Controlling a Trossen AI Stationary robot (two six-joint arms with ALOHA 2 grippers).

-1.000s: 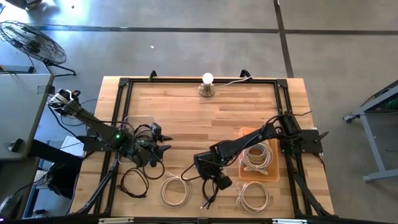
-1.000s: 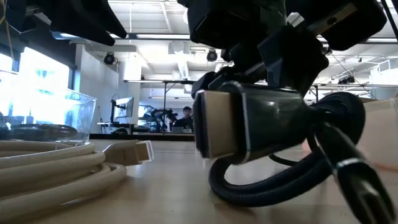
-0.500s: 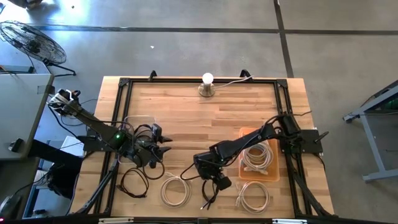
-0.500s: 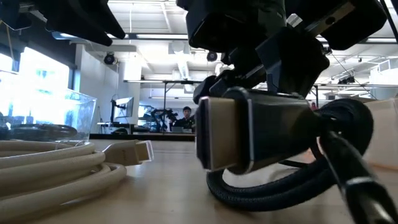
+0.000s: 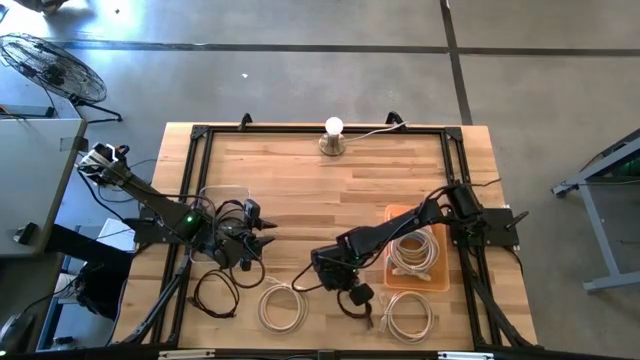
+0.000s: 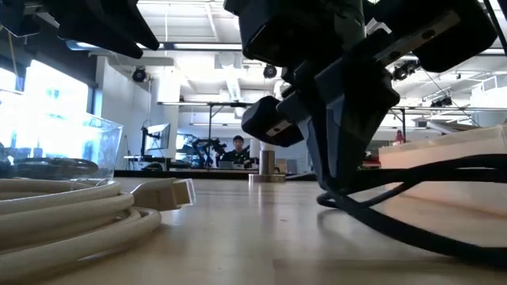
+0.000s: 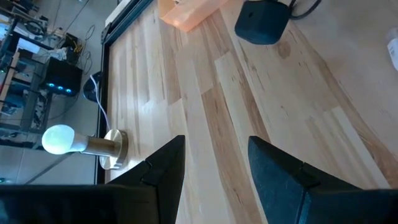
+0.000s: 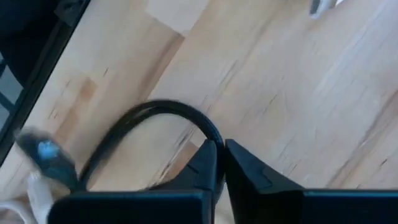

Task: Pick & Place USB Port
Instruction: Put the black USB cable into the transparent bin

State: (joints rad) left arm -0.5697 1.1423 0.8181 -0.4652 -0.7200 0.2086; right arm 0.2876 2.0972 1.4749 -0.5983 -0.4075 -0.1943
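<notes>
now the right pincer sits pinched together near the table's front edge, black cable beside it.

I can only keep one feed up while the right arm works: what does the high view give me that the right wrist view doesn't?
Only the high view: the left pincer open over the table's left half, the orange tray, white cable coils, the lamp. Only the right wrist view: the right pincer shut on the black cable, close up. Both: that cable and the wooden table.
</notes>
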